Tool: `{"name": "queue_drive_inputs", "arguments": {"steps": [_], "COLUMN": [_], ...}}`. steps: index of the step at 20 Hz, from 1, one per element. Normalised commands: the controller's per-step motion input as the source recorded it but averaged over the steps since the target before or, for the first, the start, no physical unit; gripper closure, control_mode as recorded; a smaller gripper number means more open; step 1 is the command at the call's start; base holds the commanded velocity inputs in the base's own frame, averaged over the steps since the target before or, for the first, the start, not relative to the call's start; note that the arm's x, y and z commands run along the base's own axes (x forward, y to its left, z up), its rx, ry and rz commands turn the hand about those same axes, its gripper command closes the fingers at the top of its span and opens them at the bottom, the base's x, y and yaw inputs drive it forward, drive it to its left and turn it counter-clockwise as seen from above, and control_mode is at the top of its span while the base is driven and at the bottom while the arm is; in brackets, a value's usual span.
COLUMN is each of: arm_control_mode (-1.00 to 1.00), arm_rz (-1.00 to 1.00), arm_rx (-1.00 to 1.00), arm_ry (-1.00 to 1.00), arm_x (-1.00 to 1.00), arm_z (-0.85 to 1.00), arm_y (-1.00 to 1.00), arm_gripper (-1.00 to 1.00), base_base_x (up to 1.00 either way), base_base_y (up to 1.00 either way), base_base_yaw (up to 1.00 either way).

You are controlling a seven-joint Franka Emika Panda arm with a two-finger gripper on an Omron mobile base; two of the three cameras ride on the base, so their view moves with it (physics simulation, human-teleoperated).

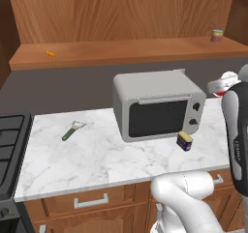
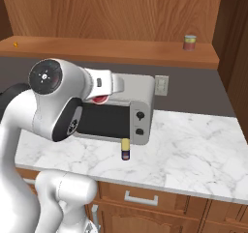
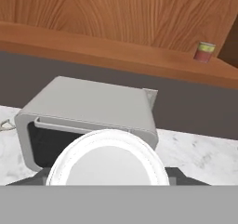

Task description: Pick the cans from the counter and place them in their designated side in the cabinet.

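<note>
A grey wall (image 1: 72, 89) runs behind a grey microwave (image 1: 157, 104), with a wall socket (image 2: 161, 85) beside it. A black stove (image 1: 10, 145) stands at the left.

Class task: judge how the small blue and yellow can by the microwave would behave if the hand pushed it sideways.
The blue can stands upright on smooth marble counter, so it would probably slide. Being squat, it seems unlikely to tip. Knocked over, its boxy body would likely not roll.
</note>
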Motion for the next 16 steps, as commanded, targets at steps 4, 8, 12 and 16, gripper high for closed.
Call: {"name": "queue_drive_inputs", "arguments": {"steps": [4,8,12,16], "arm_control_mode": [-1.0,-1.0,-1.0,-1.0], "arm_rz": [0.0,0.0,0.0,0.0], "arm_rx": [0.0,0.0,0.0,0.0], "arm_ry": [-0.04,-0.03,-0.01,0.0], "arm_x": [0.01,0.02,0.07,0.15], "arm_z": [0.17,0.19,0.17,0.13], "arm_y": [-0.09,-0.15,-0.14,-0.1], "arm_gripper": [1.0,1.0,1.0,1.0], "base_base_x": [0.0,0.0,0.0,0.0], "base_base_y": [0.0,0.0,0.0,0.0], "base_base_yaw": [0.0,0.0,0.0,0.0]}}
